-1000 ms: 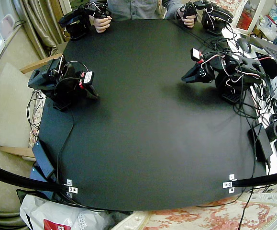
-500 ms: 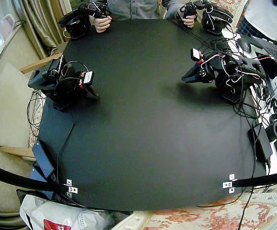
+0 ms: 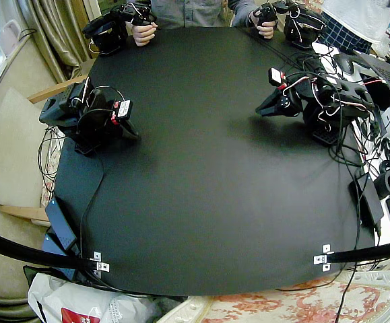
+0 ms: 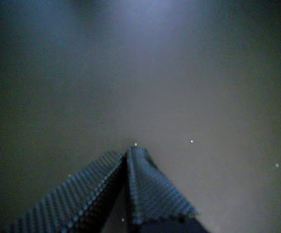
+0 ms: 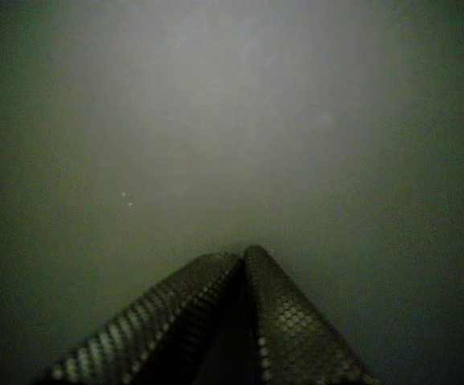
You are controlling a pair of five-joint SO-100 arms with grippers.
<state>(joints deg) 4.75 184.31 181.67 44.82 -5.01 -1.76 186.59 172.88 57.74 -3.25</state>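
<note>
Since neither grips anything, left gripper (image 3: pixel 262 110) and right gripper (image 3: pixel 134 133) rest low over black table (image 3: pixel 201 195), jaws pressed together.

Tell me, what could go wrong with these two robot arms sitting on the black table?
The loose cables piled beside the left arm might snag it if it swings out. The left gripper and right gripper are shut and sit low over the black table; a sudden downward move could scrape it.
</note>
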